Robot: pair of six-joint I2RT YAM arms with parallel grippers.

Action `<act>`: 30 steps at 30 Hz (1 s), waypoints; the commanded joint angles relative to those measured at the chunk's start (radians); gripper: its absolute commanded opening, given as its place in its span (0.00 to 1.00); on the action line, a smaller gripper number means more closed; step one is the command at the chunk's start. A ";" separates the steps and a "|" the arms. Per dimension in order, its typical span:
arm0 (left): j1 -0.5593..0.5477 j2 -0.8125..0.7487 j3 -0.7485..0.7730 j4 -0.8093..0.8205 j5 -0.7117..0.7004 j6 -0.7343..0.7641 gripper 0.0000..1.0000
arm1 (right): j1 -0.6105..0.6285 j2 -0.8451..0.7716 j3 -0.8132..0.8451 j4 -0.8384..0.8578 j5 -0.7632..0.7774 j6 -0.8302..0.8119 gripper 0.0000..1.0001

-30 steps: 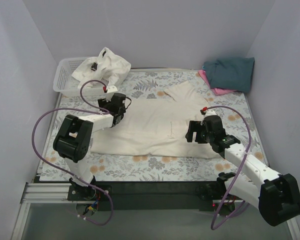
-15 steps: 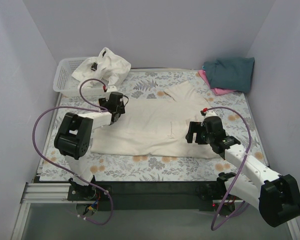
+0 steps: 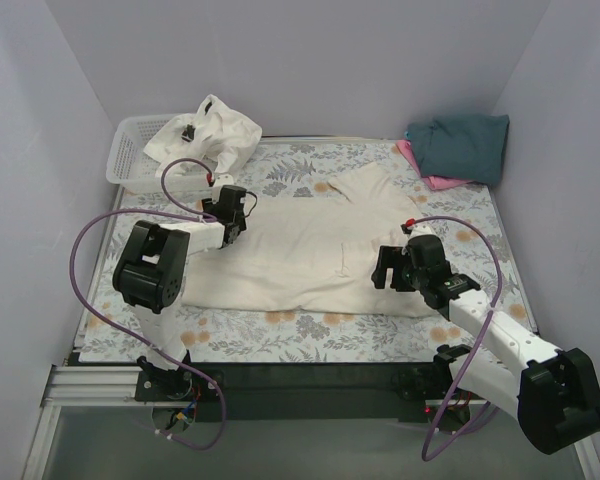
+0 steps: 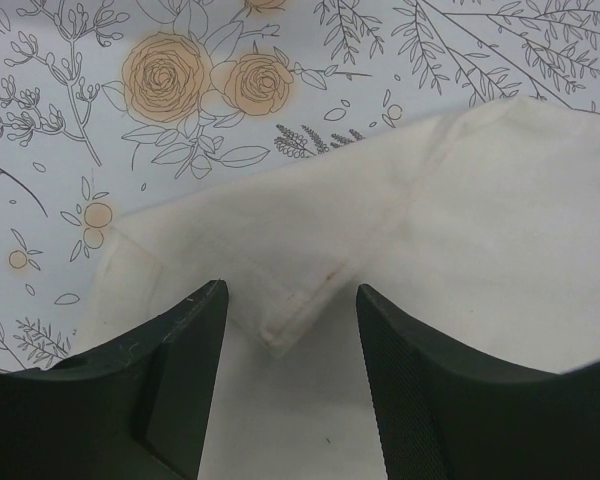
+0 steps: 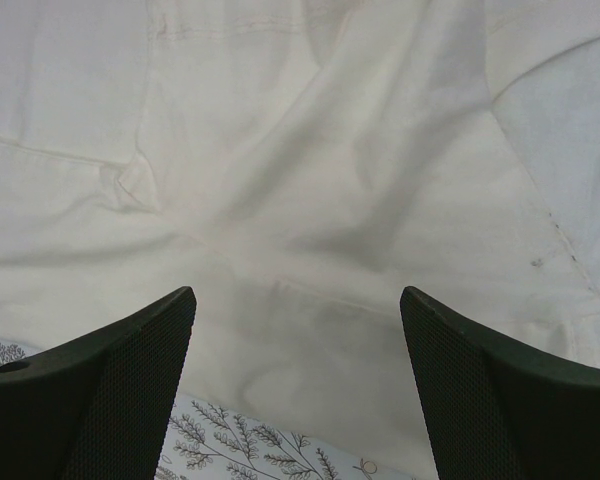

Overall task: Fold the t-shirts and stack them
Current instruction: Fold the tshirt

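Fingers of both grippers, top view: the left gripper [image 3: 244, 206] meets the far left edge of the cream shirt [image 3: 300, 250], which lies spread on the floral table [image 3: 280, 335]. The right gripper [image 3: 382, 268] hovers over its near right part. A teal shirt [image 3: 460, 145] lies on a pink shirt [image 3: 435, 182] at the far right, and a basket [image 3: 125, 160] holds more cream shirts [image 3: 205, 135].
Left wrist view: the jaws are partly open and straddle a stitched hem fold, with no pinch visible.
Right wrist view: the jaws are wide apart above the cloth, holding nothing.

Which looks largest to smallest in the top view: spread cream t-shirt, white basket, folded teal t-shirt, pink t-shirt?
1. spread cream t-shirt
2. white basket and folded teal t-shirt: alike, unranked; basket partly covered
3. pink t-shirt, mostly hidden under the teal one
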 commanded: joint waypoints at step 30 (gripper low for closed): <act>0.007 -0.123 -0.021 -0.015 -0.057 -0.027 0.00 | 0.000 0.219 0.374 0.059 0.144 -0.092 0.76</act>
